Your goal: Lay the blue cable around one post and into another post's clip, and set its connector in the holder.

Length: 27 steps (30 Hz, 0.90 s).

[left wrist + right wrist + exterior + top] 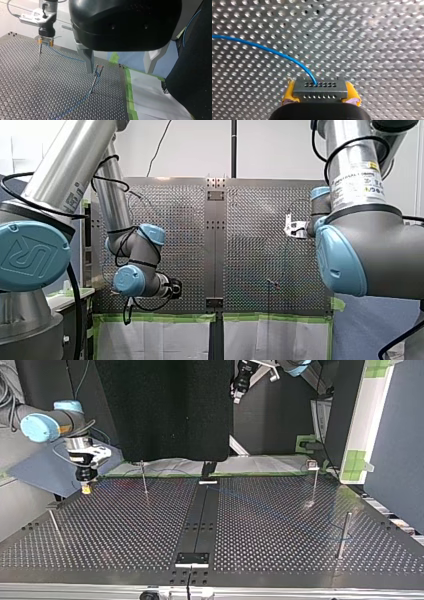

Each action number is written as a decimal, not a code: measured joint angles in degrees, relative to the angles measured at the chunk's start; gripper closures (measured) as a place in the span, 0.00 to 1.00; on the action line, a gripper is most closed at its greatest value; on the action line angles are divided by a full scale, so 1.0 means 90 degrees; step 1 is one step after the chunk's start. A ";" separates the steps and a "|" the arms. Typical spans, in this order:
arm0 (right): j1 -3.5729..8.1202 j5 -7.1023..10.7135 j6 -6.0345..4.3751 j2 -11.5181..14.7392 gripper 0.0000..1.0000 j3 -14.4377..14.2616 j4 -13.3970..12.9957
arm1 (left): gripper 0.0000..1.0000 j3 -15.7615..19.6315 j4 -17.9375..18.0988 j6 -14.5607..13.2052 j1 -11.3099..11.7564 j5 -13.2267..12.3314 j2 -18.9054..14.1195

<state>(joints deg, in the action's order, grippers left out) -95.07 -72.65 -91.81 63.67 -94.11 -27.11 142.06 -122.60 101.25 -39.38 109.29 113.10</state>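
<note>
My right gripper has its yellow pads shut on the grey connector, just above the perforated table. The blue cable leaves the connector's face and curves away. In the top view this gripper hangs low at the left. In the left wrist view the cable runs from it to a clip-topped post and on along the table. My left gripper stands open well back from the table's edge, away from that post, with nothing between its fingers.
Thin posts stand on the table: one at the back left, one at the near left, one at the near right, and a clip-topped one at the back right. Green tape lines the table's edge.
</note>
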 joint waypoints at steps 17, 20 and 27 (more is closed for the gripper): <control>0.0262 0.0041 -0.0016 0.0472 1.00 -0.0270 -0.0207 | 0.02 -0.0006 -0.0030 -0.0028 0.0019 0.0003 0.0000; 0.0327 0.0050 -0.0053 0.0470 1.00 -0.0271 -0.0297 | 0.02 -0.0006 -0.0034 -0.0028 0.0037 0.0001 -0.0001; 0.0504 0.0093 -0.0159 0.0462 1.00 -0.0254 -0.0331 | 0.02 -0.0012 -0.0066 -0.0042 0.0074 0.0000 -0.0003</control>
<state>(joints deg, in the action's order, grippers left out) -90.53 -71.82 -93.24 67.84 -96.39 -30.09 141.95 -123.19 100.87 -38.72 109.29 113.08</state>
